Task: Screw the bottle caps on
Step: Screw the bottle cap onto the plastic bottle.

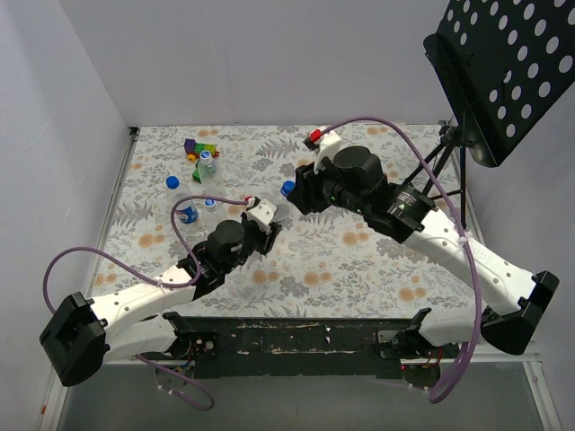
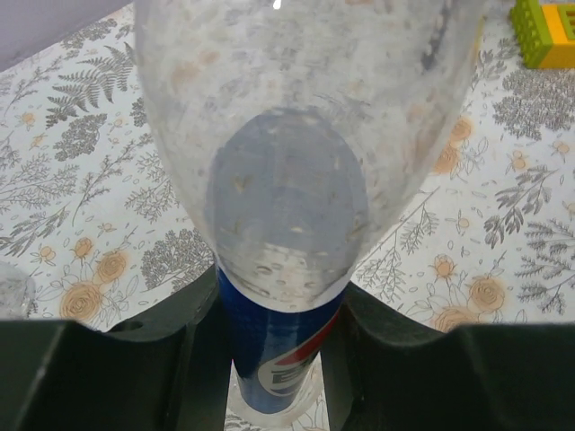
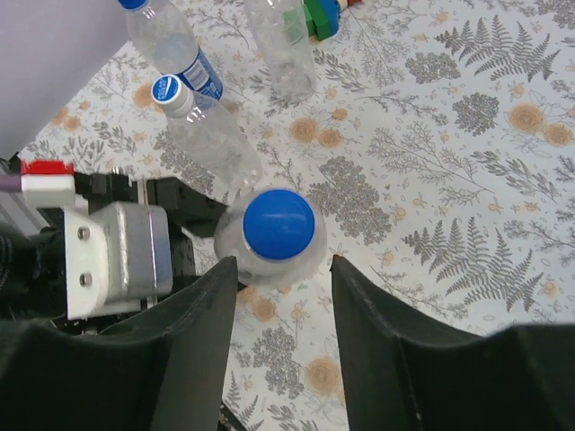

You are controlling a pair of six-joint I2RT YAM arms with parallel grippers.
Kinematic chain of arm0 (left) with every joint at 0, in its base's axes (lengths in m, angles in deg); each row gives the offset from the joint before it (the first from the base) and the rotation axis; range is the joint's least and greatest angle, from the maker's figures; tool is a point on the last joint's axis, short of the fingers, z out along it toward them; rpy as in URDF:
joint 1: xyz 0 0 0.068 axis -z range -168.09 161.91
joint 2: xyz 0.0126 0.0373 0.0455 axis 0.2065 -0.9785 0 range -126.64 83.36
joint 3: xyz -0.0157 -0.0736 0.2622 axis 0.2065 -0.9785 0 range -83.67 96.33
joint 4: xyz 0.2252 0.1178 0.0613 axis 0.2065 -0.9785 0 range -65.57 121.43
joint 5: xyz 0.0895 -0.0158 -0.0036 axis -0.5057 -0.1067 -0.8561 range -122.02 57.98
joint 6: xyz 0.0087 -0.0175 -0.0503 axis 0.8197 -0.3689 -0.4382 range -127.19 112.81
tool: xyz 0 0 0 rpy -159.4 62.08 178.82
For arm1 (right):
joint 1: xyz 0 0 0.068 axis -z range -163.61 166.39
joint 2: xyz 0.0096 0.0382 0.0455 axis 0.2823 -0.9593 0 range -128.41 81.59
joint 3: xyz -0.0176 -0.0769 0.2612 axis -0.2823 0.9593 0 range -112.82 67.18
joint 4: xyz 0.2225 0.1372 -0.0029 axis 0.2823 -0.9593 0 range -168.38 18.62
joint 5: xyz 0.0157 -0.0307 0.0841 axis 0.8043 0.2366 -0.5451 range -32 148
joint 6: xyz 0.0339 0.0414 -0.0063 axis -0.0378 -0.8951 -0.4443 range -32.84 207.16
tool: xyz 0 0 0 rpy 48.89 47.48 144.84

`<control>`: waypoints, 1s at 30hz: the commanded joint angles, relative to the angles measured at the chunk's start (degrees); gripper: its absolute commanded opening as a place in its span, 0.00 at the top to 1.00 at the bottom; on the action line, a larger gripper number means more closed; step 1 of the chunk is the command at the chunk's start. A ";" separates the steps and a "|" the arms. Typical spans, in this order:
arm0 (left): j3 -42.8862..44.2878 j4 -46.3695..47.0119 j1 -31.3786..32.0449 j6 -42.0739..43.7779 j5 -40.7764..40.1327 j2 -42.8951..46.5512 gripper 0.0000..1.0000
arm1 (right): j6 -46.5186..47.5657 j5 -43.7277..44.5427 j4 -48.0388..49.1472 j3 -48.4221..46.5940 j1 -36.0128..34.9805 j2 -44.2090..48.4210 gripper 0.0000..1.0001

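Near the middle of the table [image 1: 359,269], the left gripper [image 2: 274,368] is pressed tight on a clear bottle [image 2: 296,180], pinching it at its blue label. A blue cap [image 3: 278,224] sits on the mouth of that bottle. The right gripper [image 3: 283,263] hangs just above it, its fingers spread to either side of the cap. The left finger looks to be against the bottle's shoulder and the right one stands clear.

A cloth [image 1: 296,260] printed with grey ferns and orange flowers covers the whole table. Toward the far left corner are three more bottles [image 1: 186,212]. At least one carries a blue label, and toy blocks [image 1: 199,148] lie just behind them.

Plain pale walls [image 1: 269,54] close off the table at its far and left edges. A black perforated music stand [image 1: 508,72] rises beyond the far right corner.
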 commanded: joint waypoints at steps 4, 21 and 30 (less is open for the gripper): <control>5.90 -0.65 -4.65 -2.28 12.38 -0.04 0.73 | 9.71 -9.02 -11.52 -12.71 3.32 4.12 0.29; 9.34 -7.17 -9.84 -1.30 17.03 -0.49 0.72 | 17.30 -12.58 -22.19 -2.81 17.12 2.98 0.25; 7.31 -3.74 -9.93 -3.33 11.12 2.68 0.72 | 12.81 -6.07 -14.98 7.49 21.80 -4.92 0.29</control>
